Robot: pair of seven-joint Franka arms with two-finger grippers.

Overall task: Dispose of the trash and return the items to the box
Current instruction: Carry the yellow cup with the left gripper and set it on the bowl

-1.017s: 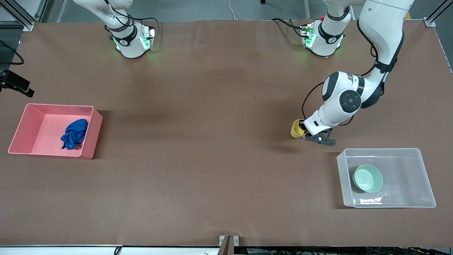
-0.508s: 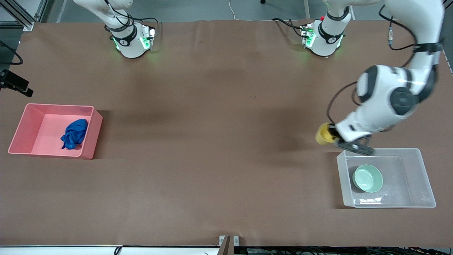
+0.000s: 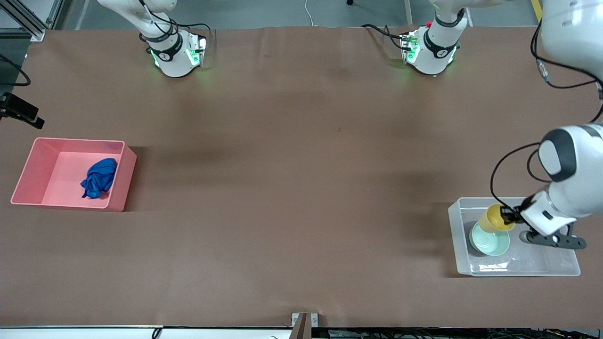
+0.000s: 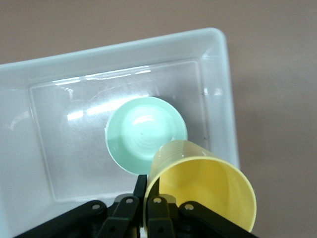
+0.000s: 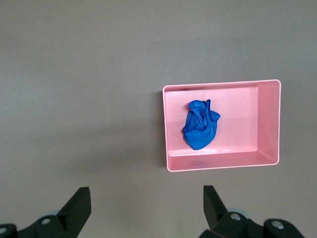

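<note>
My left gripper (image 3: 511, 216) is shut on the rim of the yellow cup (image 3: 494, 217) and holds it tilted over the clear box (image 3: 454, 235), just above the mint-green bowl (image 3: 490, 244) lying in the box. In the left wrist view the fingers (image 4: 141, 187) pinch the cup's wall (image 4: 208, 183), with the bowl (image 4: 143, 131) and the box (image 4: 124, 47) below. The blue cloth wad (image 3: 99, 178) lies in the pink bin (image 3: 28, 169). My right gripper (image 5: 147, 203) is open and empty, high over the table, looking down on the cloth (image 5: 200, 125) and the bin (image 5: 223, 162); its fingers show at the far left edge of the front view.
The pink bin stands at the right arm's end of the table, the clear box at the left arm's end. Both arm bases (image 3: 174, 56) (image 3: 431, 52) stand along the table's back edge. The black thing beside the pink bin's end in the front view is my right gripper's finger.
My left gripper has carried the yellow cup from the bare table beside the box to over the box, above the bowl. The cloth and the bin have not moved.
</note>
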